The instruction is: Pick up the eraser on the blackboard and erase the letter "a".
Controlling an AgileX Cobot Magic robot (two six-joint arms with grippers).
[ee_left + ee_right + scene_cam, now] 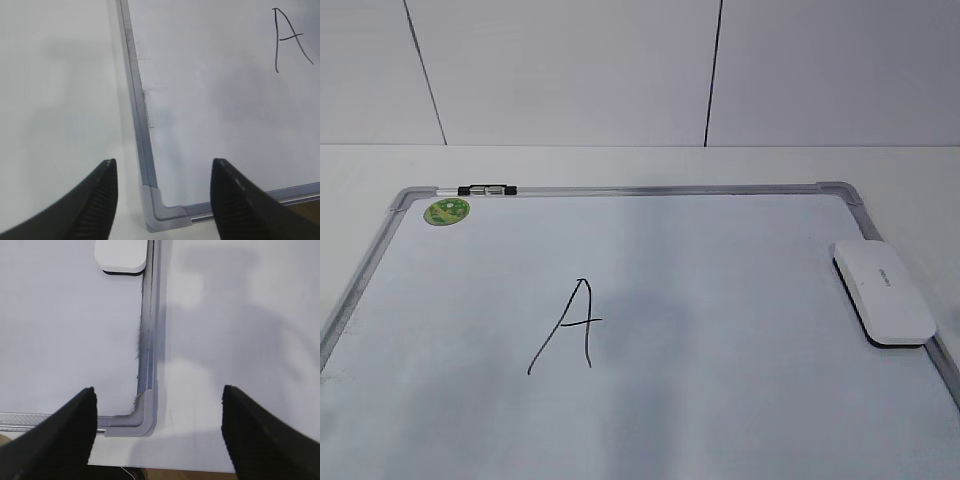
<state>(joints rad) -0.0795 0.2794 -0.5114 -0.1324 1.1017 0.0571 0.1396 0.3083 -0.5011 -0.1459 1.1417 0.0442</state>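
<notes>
Resting spot: eraser (883,292) lies flat by the whiteboard's (720,420) right frame.
Handling: likely light, stiff, smooth; pinch its long sides.
Jaws: left gripper (162,200) partly open and right gripper (157,432) wide apart, holding nothing.
Letter (567,325): only a capital shows.

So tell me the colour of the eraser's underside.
Black, under a white top; the eraser shows it best in the exterior view.

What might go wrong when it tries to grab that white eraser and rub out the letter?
The eraser lies against the board's right frame, so a finger of the right gripper might catch that rail. The letter sits far to the left, so a long carry could let the eraser slip.
</notes>
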